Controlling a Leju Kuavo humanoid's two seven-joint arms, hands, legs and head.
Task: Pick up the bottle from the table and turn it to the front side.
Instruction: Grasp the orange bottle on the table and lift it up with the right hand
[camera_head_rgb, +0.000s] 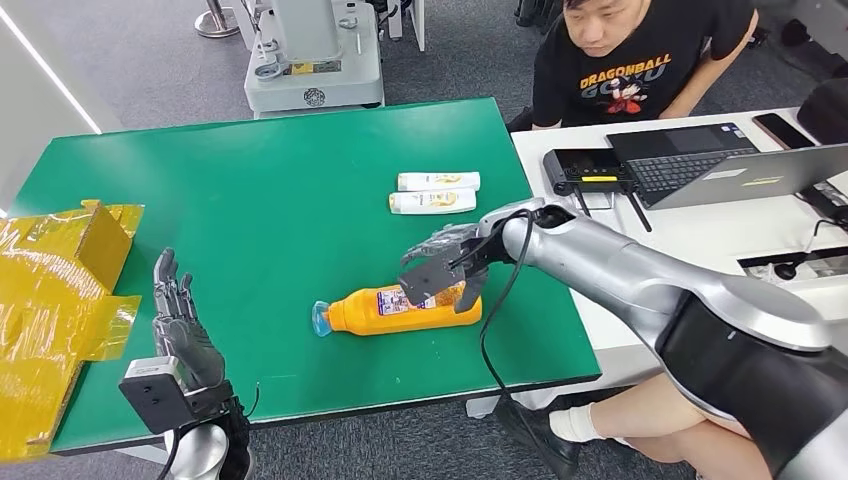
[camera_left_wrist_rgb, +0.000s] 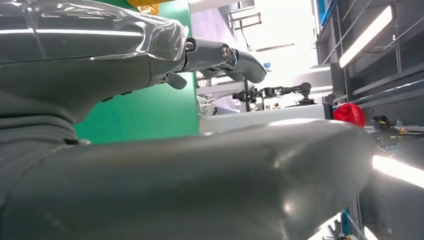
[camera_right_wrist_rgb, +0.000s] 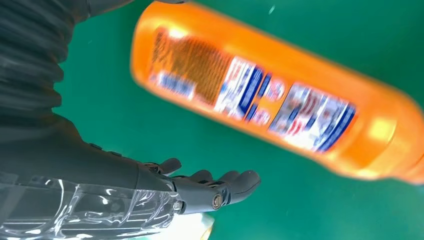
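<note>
An orange bottle (camera_head_rgb: 385, 311) with a blue cap lies on its side on the green table (camera_head_rgb: 270, 190), near the front edge, cap pointing left. The right wrist view shows the orange bottle (camera_right_wrist_rgb: 280, 95) close up with its printed label facing the camera. My right hand (camera_head_rgb: 443, 262) hovers over the bottle's base end, fingers spread, with nothing held. In that wrist view the right hand (camera_right_wrist_rgb: 150, 185) sits beside the bottle, apart from it. My left hand (camera_head_rgb: 180, 315) stands upright and open at the table's front left, far from the bottle.
Two white tubes (camera_head_rgb: 436, 192) lie side by side further back on the table. A yellow box (camera_head_rgb: 55, 290) sits at the left edge. A person (camera_head_rgb: 630, 60) sits behind a white desk (camera_head_rgb: 700, 225) with a laptop (camera_head_rgb: 760, 170) on the right.
</note>
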